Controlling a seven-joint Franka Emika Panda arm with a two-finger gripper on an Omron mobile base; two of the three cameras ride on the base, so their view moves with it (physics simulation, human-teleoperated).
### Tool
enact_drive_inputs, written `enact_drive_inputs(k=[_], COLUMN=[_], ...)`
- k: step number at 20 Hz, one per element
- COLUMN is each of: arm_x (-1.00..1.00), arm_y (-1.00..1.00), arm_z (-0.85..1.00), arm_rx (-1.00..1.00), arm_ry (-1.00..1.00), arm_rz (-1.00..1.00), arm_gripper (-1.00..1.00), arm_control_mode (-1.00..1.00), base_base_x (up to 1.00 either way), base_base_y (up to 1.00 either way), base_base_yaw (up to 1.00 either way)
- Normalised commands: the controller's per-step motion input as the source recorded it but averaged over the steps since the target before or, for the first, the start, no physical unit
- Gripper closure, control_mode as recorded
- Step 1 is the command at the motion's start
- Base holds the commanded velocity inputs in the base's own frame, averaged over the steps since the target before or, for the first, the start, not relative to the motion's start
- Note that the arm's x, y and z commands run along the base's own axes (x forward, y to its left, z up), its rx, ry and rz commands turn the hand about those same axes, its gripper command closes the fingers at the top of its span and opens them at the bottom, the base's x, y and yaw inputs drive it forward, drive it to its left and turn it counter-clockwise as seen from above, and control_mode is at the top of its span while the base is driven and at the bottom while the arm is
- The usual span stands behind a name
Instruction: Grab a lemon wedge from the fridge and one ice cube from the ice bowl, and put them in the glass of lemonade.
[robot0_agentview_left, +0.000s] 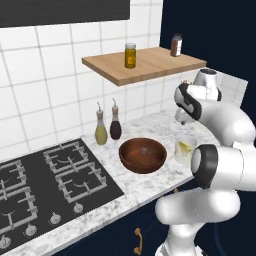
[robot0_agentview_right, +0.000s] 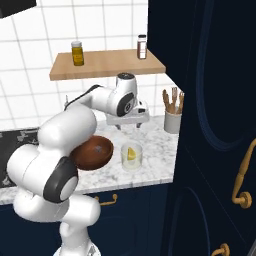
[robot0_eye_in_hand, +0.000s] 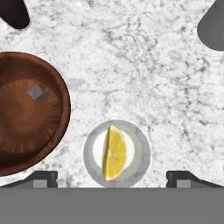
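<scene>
The glass of lemonade (robot0_agentview_left: 185, 150) (robot0_agentview_right: 131, 156) (robot0_eye_in_hand: 142, 153) stands on the marble counter to the right of the ice bowl (robot0_agentview_left: 143, 155) (robot0_agentview_right: 95, 152) (robot0_eye_in_hand: 26, 127). A yellow lemon wedge (robot0_agentview_left: 184, 146) (robot0_agentview_right: 131, 153) (robot0_eye_in_hand: 114, 153) lies inside the glass. One small grey ice cube (robot0_agentview_left: 144, 149) (robot0_eye_in_hand: 36, 92) rests in the middle of the wooden bowl. My gripper (robot0_agentview_right: 129, 125) (robot0_eye_in_hand: 113, 178) hangs straight above the glass, pointing down, open, with nothing between its fingers. The fridge is out of view.
Oil and vinegar bottles (robot0_agentview_left: 101, 131) (robot0_agentview_left: 115, 125) stand behind the bowl by the tiled wall. A black gas stove (robot0_agentview_left: 40, 185) lies left of them. A wooden shelf (robot0_agentview_left: 145, 62) with two jars hangs above. A utensil holder (robot0_agentview_right: 172, 117) and a tall navy cabinet (robot0_agentview_right: 215, 125) stand to the right.
</scene>
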Motion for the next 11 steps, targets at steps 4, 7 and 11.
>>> enact_drive_inputs(k=[4, 7, 11], arm_x=[-0.21, -0.77, -1.00], arm_y=[0.27, 0.25, 0.19], arm_z=[0.44, 0.30, 0.27], arm_rx=[0.00, 0.02, 0.00], arm_ry=[-0.16, -0.06, 0.00], arm_rz=[0.05, 0.05, 0.05], arm_gripper=[-1.00, -1.00, -1.00], arm_control_mode=[-1.00, -1.00, -1.00], base_base_x=[0.00, 0.00, 0.00], base_base_y=[0.00, 0.00, 0.00], base_base_yaw=[0.00, 0.00, 0.00])
